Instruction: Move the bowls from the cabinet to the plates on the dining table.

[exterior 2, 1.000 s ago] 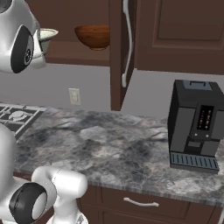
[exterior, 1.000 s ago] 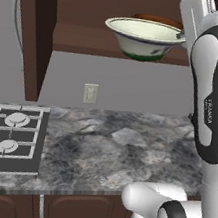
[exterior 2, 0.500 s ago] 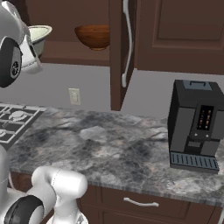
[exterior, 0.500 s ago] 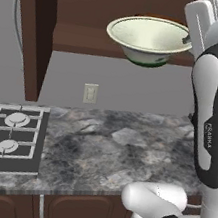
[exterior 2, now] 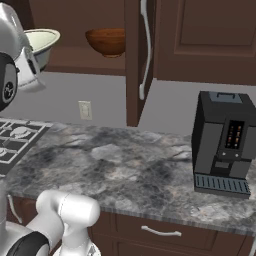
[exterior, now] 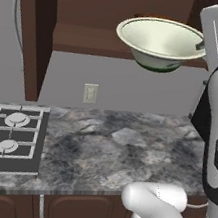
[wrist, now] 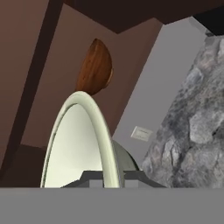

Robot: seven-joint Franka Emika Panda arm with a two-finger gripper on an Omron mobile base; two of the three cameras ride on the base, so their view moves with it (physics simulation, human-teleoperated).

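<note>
Cream-and-green bowl [exterior: 160,43] is held clamped by its rim in the gripper [wrist: 106,177], lifted just in front of the cabinet [exterior 2: 95,55] shelf. Wooden bowl [exterior 2: 106,41] is left on that shelf. Neither delivery is judged complete; both placements remain.
</note>
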